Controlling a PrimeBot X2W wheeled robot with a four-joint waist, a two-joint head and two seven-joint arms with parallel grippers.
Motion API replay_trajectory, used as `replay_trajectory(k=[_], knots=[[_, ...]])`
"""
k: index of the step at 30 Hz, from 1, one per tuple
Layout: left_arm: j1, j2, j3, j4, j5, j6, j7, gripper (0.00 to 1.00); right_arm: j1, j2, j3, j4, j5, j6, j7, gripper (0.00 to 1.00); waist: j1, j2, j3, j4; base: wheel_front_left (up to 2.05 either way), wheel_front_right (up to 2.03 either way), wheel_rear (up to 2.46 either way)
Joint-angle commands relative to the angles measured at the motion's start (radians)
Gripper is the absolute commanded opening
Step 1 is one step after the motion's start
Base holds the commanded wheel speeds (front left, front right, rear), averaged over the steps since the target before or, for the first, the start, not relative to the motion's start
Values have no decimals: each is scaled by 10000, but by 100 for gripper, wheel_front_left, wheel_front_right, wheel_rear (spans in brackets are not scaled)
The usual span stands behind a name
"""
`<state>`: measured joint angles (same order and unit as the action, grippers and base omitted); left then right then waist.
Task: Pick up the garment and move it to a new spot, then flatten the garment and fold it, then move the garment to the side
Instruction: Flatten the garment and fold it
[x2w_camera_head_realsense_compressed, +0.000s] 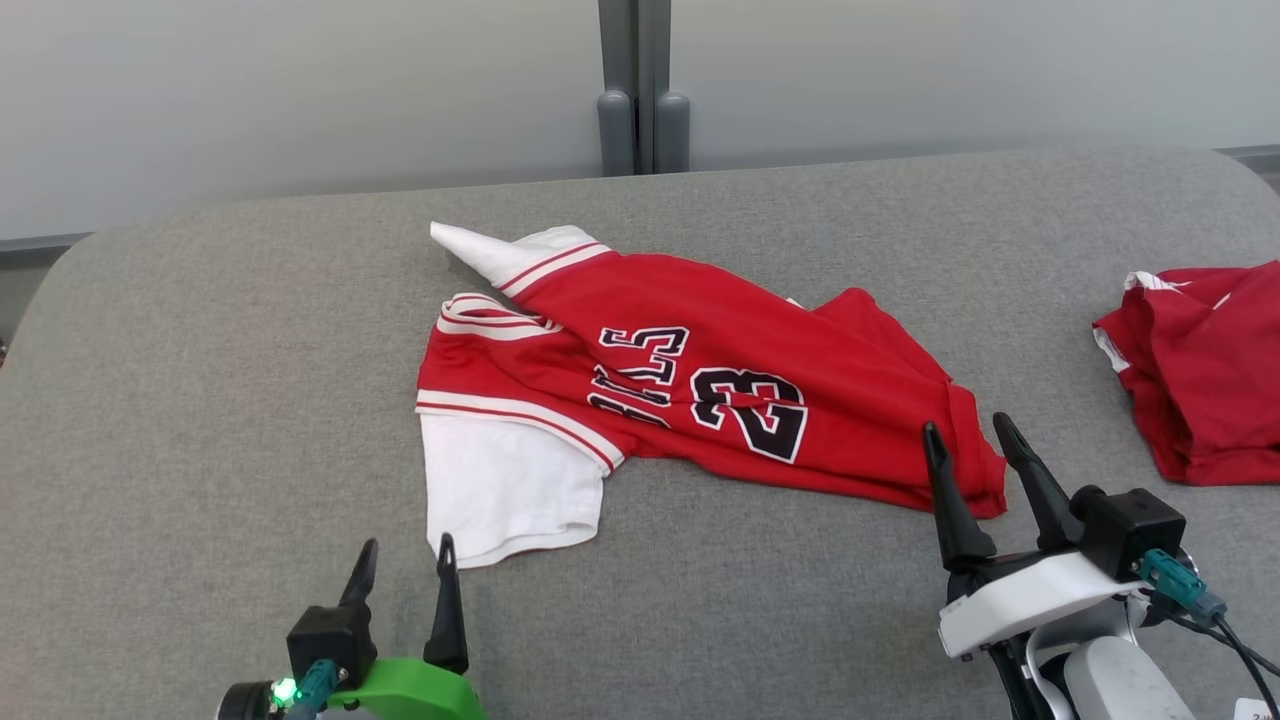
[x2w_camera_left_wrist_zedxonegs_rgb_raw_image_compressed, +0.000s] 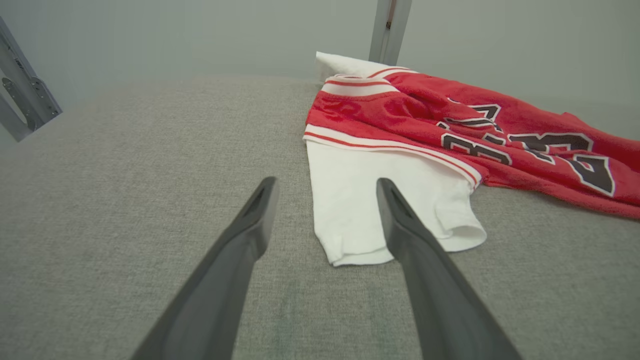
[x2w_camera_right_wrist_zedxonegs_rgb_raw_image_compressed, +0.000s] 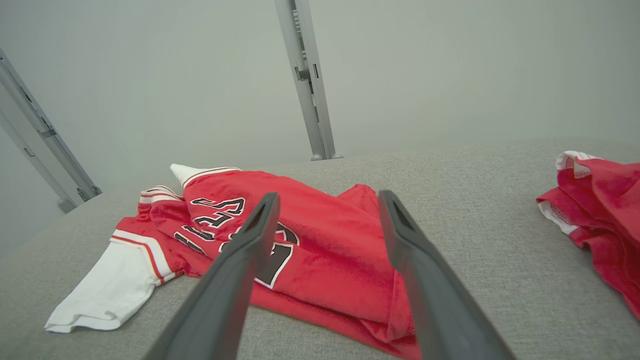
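Garment (x2w_camera_head_realsense_compressed: 700, 390), a red jersey with white sleeves, is lying crumpled mid-worktop (x2w_camera_head_realsense_compressed: 200, 420). Its lettering is folding under, with only "23" reading clearly. A second red cloth (x2w_camera_head_realsense_compressed: 1200, 370), right of the garment, is getting cut off by the frame edge. Left gripper (x2w_camera_head_realsense_compressed: 407, 545) is hovering just in front of the garment's white sleeve, fingers spread, empty. Right gripper (x2w_camera_head_realsense_compressed: 968, 424) is hovering at the garment's hem corner, fingers spread; contact unclear. Bare worktop is lying open left of the garment.
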<state>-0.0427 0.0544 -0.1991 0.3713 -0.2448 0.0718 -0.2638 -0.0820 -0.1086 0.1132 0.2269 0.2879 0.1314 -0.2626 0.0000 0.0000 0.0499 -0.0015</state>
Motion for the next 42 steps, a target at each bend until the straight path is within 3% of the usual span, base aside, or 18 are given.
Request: replay_trajectory(k=[1, 7, 17, 23, 24, 25, 26, 32, 42], knots=[[-218, 7, -45, 326, -75, -107, -4, 100, -22, 10, 60, -1, -52, -16, -29, 100, 0, 0, 61, -81, 0, 0, 0], [-745, 7, -134, 1666, -260, -245, 1, 100, -130, -54, 159, 128, -11, -16, -29, 100, 0, 0, 266, -333, 0, 0, 0], [-1734, 48, 114, 3462, -633, 12, 260, 100, -296, -127, 190, 166, -59, -16, -29, 100, 0, 0, 634, -693, 0, 0, 0], [-2056, 99, -72, 4273, -596, -128, 482, 100, -333, -115, 123, 226, -60, -16, -29, 100, 0, 0, 702, -772, 0, 0, 0], [-2070, 96, -119, 4370, -587, -144, 502, 56, -339, -108, 116, 241, -64, -16, -29, 100, 0, 0, 700, -774, 0, 0, 0], [-2079, 92, -190, 4484, -580, -254, 535, 18, -334, -100, 93, 277, -71, -16, -29, 100, 0, 0, 688, -772, 0, 0, 0], [-2072, 83, -240, 4548, -569, -307, 536, 0, -318, -94, 64, 327, -87, -16, -29, 100, 0, 0, 670, -769, 0, 0, 0], [-2029, 80, -347, 4626, -650, -491, 278, 0, -177, 51, -382, 1002, -355, -16, -29, 100, 0, 0, 402, -685, 0, 0, 0], [-1639, 42, -96, 2902, -546, -361, -7, 0, -521, 464, -1530, 3170, -545, -17, 402, 100, 0, 0, 163, -399, 0, 0, 0]])
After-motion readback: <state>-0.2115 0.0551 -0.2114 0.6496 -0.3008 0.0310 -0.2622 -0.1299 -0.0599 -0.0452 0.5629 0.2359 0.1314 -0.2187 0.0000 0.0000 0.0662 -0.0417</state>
